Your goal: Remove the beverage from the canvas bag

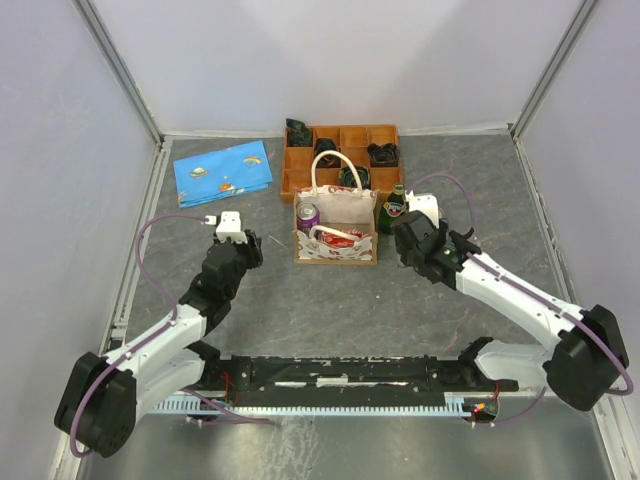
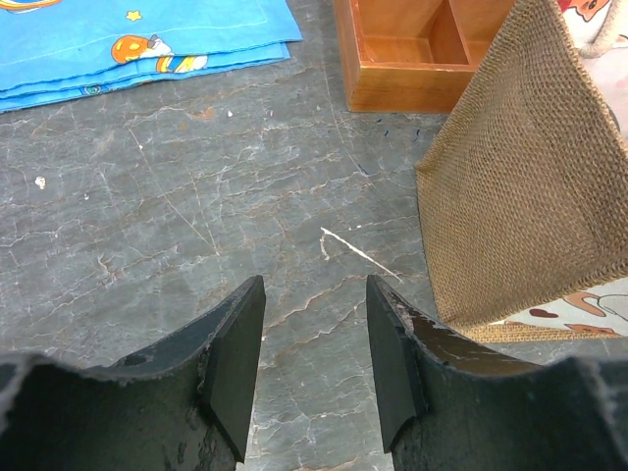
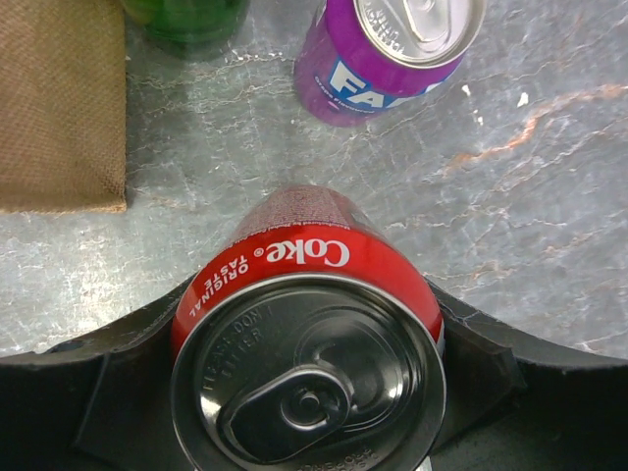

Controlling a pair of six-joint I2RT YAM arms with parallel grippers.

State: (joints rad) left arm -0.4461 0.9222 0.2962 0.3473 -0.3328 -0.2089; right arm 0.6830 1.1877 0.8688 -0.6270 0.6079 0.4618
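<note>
The cream canvas bag stands mid-table with one white handle up; a purple can shows at its left end and something red lies inside. My right gripper is just right of the bag. In the right wrist view it is shut on a red Coke can, held upright over the table. The bag's burlap side is to the left there. My left gripper is open and empty left of the bag, with bare table between its fingers.
A purple Fanta can and a green bottle stand on the table beyond the Coke can. The green bottle also shows in the top view. An orange wooden compartment tray sits behind the bag. A blue patterned cloth lies at the back left.
</note>
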